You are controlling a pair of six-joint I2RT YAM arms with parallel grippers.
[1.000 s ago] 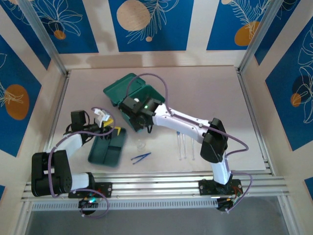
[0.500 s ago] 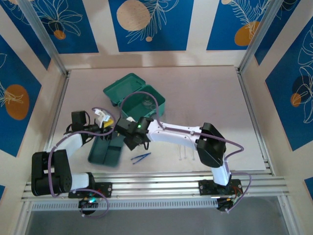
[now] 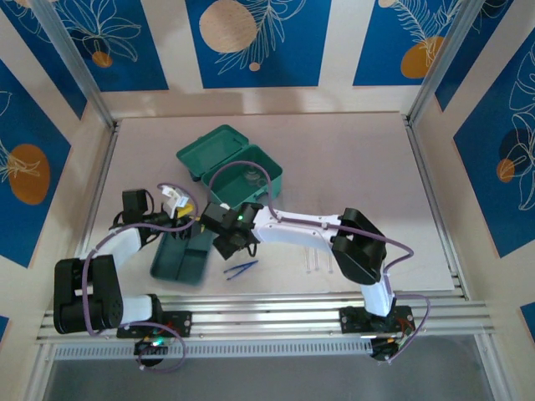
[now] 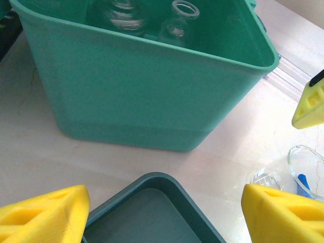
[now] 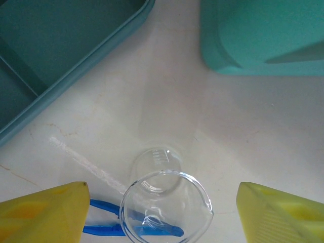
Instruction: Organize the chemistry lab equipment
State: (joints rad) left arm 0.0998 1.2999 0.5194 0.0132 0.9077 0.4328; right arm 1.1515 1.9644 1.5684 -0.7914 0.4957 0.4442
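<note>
The small clear glass beaker point(image 5: 164, 202) stands upright, mouth up, just off the right edge of the dark-green divided tray point(image 5: 45, 55). It sits between the spread fingers of the right gripper point(image 5: 163, 216) — not yet grasped, with neither pad touching the glass. The blue tweezers point(image 3: 241, 268) lie flat just right of the tray's near corner, long axis running left to right and slightly away, while the thin clear tubes point(image 3: 310, 263) lie farther right, side by side, pointing near to far. The left gripper point(image 4: 164, 212) hangs wide open and empty over the tray's far end — facing the teal hinged plastic case point(image 4: 152, 91) just beyond it.
</note>
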